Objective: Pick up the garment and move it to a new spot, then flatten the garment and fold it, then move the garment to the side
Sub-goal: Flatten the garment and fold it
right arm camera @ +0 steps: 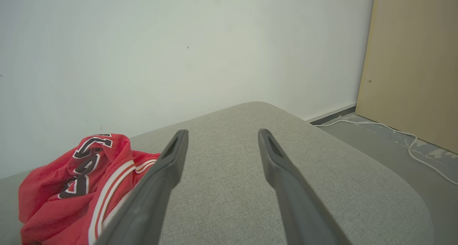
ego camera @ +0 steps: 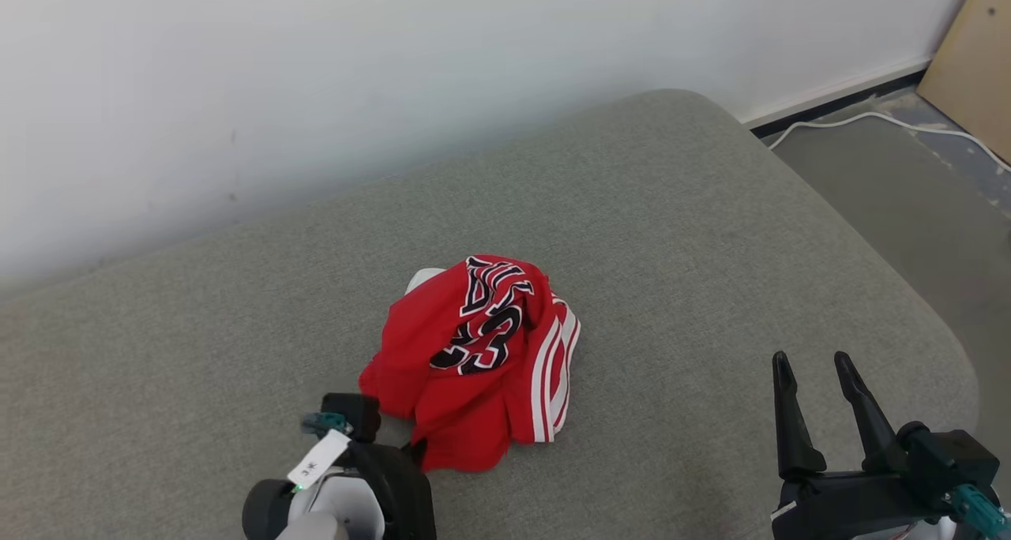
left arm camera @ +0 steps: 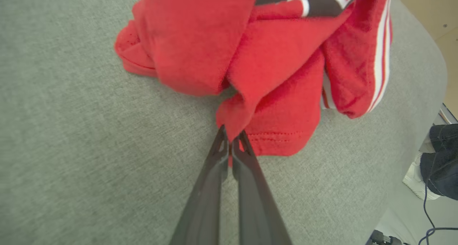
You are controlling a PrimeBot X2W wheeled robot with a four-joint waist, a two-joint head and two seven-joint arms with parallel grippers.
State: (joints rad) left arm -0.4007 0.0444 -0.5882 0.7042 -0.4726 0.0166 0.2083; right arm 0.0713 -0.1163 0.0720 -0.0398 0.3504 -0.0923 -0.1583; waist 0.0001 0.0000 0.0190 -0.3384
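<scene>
Grey cloth-like table top with rounded corners, set against a white wall (ego camera: 395,66), carried the work. The garment (ego camera: 474,358), a red jersey with black-and-white lettering and white side stripes, lay crumpled near the table's middle.

Head view: the left gripper (ego camera: 412,450) reached in from the lower left and met the garment's near edge. Its fingertips were covered by cloth there, so the grip could not be read. A white tag (ego camera: 316,459) hung on its wrist. The right gripper (ego camera: 813,360) stood at the lower right, well apart from the garment, its 2 fingers spread and holding nothing. Beyond the table's far corner, a white cable (ego camera: 869,118) crossed the floor beside a pale wooden panel (ego camera: 971,50).

Left wrist view: this view supplied the detail hidden above. The 2 fingers were pressed together, pinching a red fold (left arm camera: 234,125) at the garment's hem, with a sliver of cloth showing between them. The stitched hem rested on the table just beside the fingertips. At the right edge, off the table, lay dark fabric (left arm camera: 442,159) and a white shape, too cropped to identify.

Right wrist view: the spread fingers pointed across bare table toward the wall. The garment sat low at the left, apart from them.
</scene>
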